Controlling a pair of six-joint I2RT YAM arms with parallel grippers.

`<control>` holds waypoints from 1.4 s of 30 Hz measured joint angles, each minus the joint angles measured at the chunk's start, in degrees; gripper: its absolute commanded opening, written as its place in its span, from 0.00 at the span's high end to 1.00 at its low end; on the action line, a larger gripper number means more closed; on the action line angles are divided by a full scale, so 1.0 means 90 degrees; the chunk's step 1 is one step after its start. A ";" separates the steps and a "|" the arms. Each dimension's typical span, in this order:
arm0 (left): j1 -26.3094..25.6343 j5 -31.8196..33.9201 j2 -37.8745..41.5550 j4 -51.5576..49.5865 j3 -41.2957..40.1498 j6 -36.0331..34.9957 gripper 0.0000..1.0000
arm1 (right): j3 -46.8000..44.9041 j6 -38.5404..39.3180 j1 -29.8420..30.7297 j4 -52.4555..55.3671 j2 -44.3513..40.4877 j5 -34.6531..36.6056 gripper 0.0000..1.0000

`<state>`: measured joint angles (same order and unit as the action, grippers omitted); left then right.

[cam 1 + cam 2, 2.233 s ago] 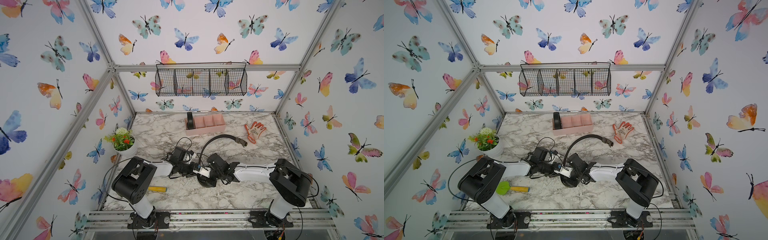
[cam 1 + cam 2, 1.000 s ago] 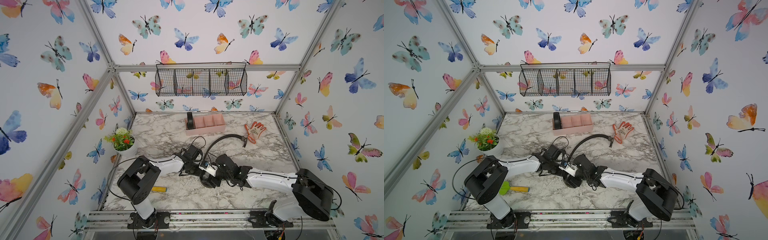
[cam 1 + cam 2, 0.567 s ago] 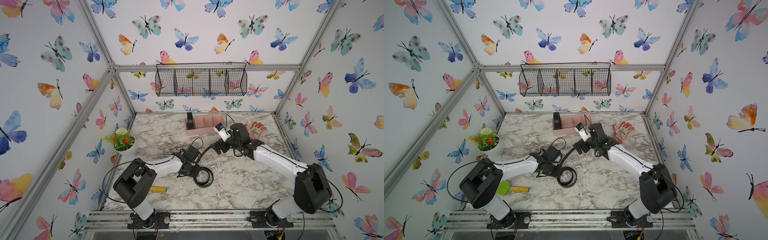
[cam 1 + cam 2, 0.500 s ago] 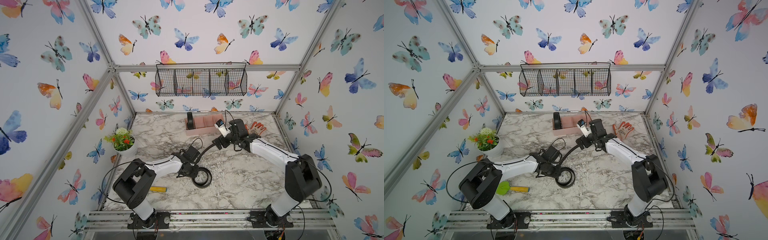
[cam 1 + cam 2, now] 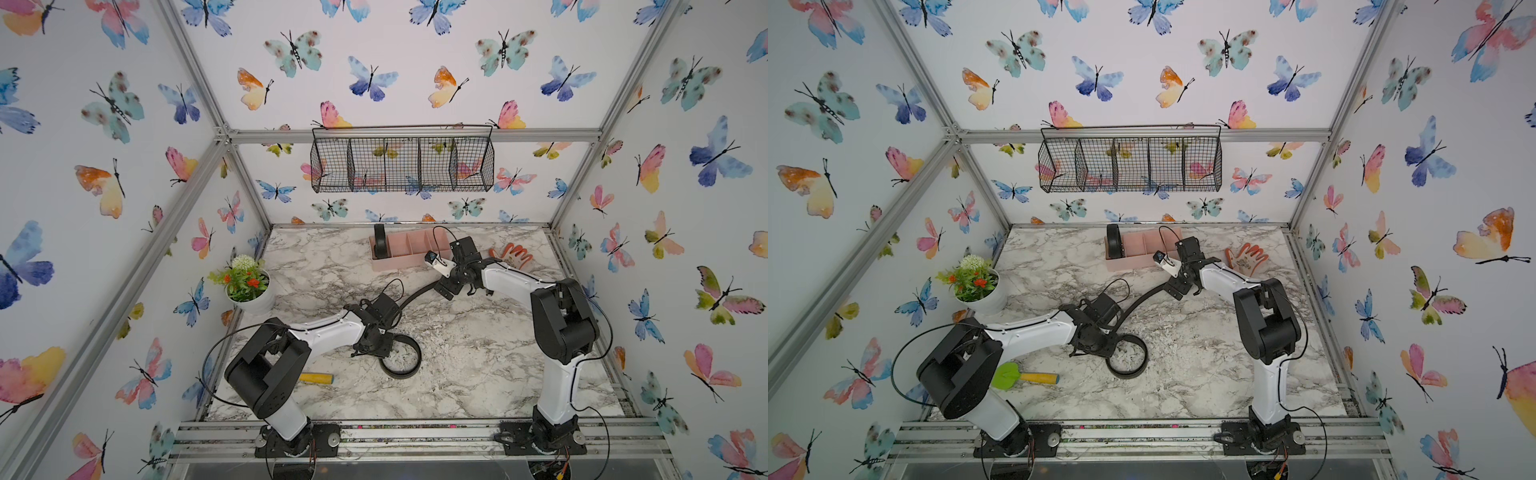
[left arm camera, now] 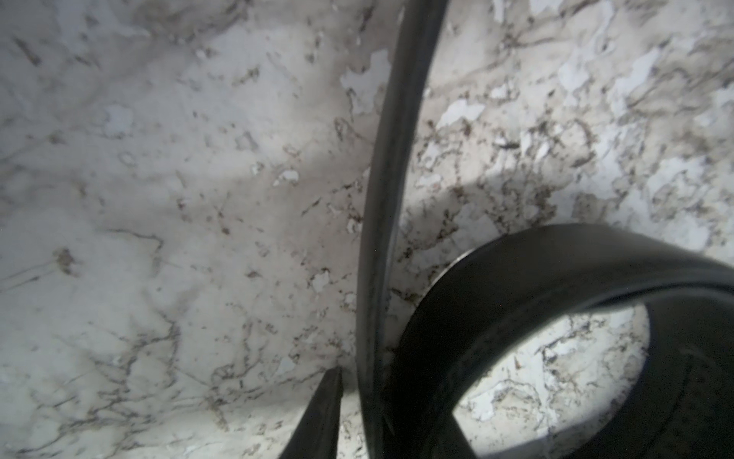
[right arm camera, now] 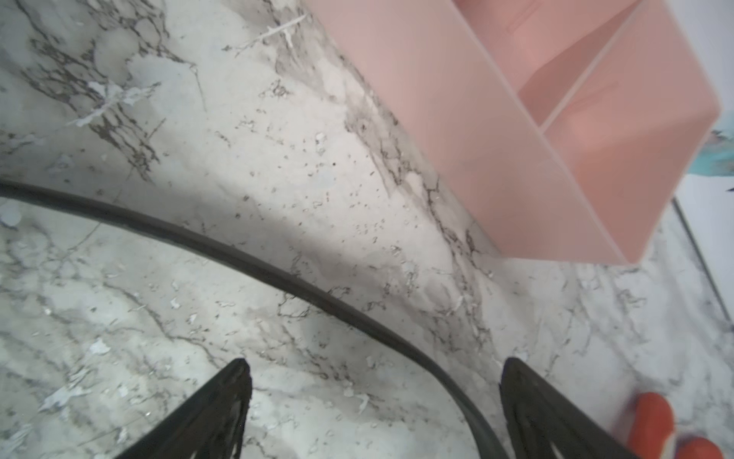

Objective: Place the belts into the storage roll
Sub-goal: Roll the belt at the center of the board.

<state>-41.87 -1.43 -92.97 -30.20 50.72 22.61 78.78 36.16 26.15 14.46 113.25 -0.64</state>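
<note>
- right gripper (image 7: 377,361): jaws spread wide, holding nothing. The belt (image 7: 254,262) runs between them, closer to one side.
- left gripper (image 5: 376,348): jaws narrow, one finger (image 6: 323,413) just beside the strap at its coil. I cannot tell whether they pinch it.
- The coil lies on the counter (image 5: 478,365), well in front of the storage roll (image 5: 409,261). The free length stands on edge and arcs towards the roll.
- Two belts: the second belt (image 5: 380,245) stands rolled in the left-arm-side end compartment, one of four.
</note>
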 measured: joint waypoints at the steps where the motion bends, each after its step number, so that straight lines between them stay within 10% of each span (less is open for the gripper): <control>1: 0.0000 0.0000 -0.0007 -0.0007 0.0005 -0.0032 0.73 | -0.0027 0.0107 0.0000 -0.0063 0.0000 0.0029 0.00; 17: -0.0002 0.0002 -0.0073 -0.0114 0.0092 -0.0233 0.76 | 0.0687 0.0981 -0.0226 -0.0236 0.0782 -0.0386 0.02; 30: -0.0024 0.0087 -0.0219 -0.0316 0.0267 -0.0389 0.76 | 0.1877 0.0765 -0.0697 0.1115 0.1576 -0.1530 0.88; 42: 0.0228 0.0163 -0.0432 -0.0369 0.0527 -0.0415 0.66 | 0.0692 -0.1892 -0.0687 0.1149 0.0736 -0.1093 0.97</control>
<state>-39.81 0.03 -96.86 -33.52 55.46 18.87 85.01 19.14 19.97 24.80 119.87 -10.48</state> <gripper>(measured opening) 0.314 0.061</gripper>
